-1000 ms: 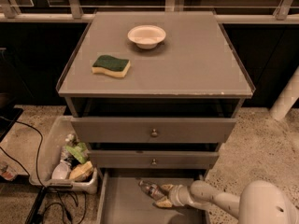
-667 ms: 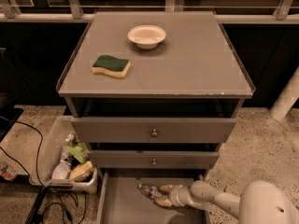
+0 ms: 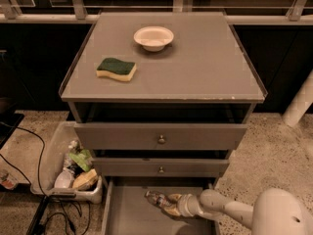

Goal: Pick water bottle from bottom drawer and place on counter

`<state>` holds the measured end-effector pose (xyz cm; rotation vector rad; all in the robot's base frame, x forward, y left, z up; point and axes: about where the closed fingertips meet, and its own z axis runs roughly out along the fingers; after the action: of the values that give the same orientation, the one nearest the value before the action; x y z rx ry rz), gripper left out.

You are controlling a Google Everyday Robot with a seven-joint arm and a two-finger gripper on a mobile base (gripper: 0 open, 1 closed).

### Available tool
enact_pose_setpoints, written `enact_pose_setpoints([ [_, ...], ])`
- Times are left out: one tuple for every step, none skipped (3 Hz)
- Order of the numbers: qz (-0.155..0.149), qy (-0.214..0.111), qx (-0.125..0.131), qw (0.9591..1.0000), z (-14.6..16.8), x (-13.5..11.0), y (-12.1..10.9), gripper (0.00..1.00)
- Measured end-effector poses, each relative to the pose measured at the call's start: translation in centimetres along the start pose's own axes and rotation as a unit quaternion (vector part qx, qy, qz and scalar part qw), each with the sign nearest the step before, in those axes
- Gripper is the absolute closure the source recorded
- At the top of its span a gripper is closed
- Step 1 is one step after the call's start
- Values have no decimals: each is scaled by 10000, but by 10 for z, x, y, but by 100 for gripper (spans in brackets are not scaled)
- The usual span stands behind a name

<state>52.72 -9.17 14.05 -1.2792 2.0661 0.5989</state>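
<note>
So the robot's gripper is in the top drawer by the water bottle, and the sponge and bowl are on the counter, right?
Not quite. The camera view shows the gripper down in the bottom drawer, not the top one, by the water bottle. The sponge and bowl are on the counter, as you said.

The arm (image 3: 229, 208) is a smooth, off-white tube, thick and rounded, with no cables or markings showing. At the lower right it widens into a large pale domed shell (image 3: 282, 213). A short whitish cuff (image 3: 188, 205) ends the arm. From it comes the tan-yellow gripper (image 3: 169, 205), down inside the bottom drawer (image 3: 128, 214).
</note>
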Motion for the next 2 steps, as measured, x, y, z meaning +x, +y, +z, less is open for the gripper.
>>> enact_pose_setpoints([
  [144, 39, 46, 9999, -26, -2, 1, 100],
  [255, 12, 115, 9996, -62, -9, 5, 100],
])
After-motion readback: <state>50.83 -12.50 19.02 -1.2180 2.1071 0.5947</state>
